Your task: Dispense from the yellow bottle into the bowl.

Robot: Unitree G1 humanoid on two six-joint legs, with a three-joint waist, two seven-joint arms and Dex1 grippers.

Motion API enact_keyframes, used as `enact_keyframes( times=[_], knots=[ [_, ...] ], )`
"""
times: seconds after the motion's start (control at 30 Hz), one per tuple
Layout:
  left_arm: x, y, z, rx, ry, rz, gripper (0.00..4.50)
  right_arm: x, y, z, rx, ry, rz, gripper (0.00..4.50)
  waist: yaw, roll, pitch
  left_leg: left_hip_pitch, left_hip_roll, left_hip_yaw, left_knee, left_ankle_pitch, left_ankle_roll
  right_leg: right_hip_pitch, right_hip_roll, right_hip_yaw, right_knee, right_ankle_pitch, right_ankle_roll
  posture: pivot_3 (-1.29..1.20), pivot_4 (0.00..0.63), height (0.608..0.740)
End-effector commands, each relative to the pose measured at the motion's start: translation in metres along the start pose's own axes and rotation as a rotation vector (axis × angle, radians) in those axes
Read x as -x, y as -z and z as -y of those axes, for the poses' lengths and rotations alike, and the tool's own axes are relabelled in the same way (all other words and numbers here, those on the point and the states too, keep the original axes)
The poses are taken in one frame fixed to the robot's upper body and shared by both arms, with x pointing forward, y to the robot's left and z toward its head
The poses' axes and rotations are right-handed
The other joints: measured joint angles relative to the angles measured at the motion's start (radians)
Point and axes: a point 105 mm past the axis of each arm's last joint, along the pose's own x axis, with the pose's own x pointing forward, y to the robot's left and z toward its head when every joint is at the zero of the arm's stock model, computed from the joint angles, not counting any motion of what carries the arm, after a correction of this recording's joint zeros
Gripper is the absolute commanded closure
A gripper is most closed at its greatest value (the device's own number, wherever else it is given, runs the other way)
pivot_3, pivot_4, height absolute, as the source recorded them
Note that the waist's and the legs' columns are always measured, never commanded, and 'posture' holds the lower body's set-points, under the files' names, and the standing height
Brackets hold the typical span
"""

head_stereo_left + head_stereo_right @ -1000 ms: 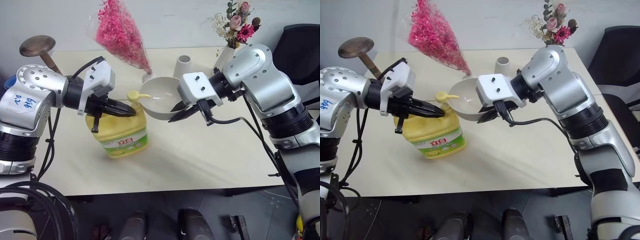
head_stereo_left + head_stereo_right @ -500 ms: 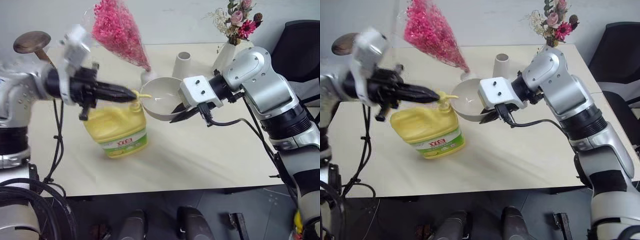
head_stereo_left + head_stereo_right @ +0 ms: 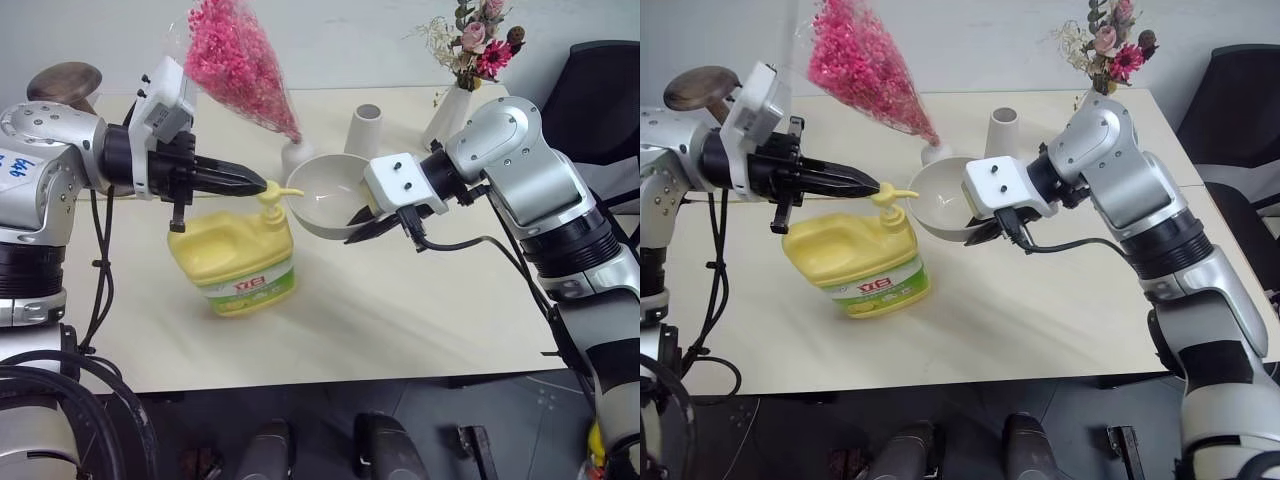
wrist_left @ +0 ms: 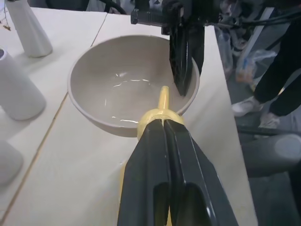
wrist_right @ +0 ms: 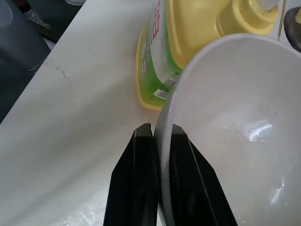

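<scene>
Left eye view: yellow bottle [image 3: 234, 255] upright on table [image 3: 400, 310], left of raised bowl [image 3: 325, 192]. Right gripper [image 3: 362, 222] pinching bowl's rim; left gripper [image 3: 258, 185] clenched empty above pump.

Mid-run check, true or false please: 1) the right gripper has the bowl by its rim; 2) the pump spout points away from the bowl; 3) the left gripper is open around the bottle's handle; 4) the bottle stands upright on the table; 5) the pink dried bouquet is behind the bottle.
1) True: the right gripper is shut on the rim of the bowl.
2) False: the spout on the yellow bottle points toward the bowl, reaching its rim.
3) False: the left gripper is shut, its tip at the pump head, not round the handle.
4) True: it stands upright on the table.
5) True: the pink bouquet is farther back.
</scene>
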Motion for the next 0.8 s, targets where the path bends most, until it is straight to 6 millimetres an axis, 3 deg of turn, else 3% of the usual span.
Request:
enact_keyframes(
  times=[0.03,0.43,0.8],
  knots=[
    [-0.006,0.015,-0.005,-0.004,-0.008,-0.084,4.47,0.009,-0.013,-0.003,0.055,-0.023,0.016,4.50,0.001,0.000,0.000,0.000,0.000,0.000,0.000,0.000,0.000,0.000,0.000,0.000,0.000,0.000,0.000,0.00,0.150,0.740],
    [-0.010,0.052,0.002,0.042,0.061,-0.259,4.47,0.009,-0.019,-0.005,0.077,-0.035,0.024,4.50,0.000,0.000,0.000,0.003,0.000,0.000,0.001,0.000,0.000,0.003,0.000,0.000,0.001,0.000,0.000,0.00,0.150,0.740],
    [-0.015,0.074,0.002,-0.007,0.075,-0.357,4.47,0.007,-0.026,-0.004,0.084,-0.035,0.052,4.50,0.001,0.000,-0.001,0.019,0.001,0.001,-0.003,0.000,0.000,0.018,0.000,0.002,-0.002,0.000,0.000,0.00,0.150,0.740]
  ],
)
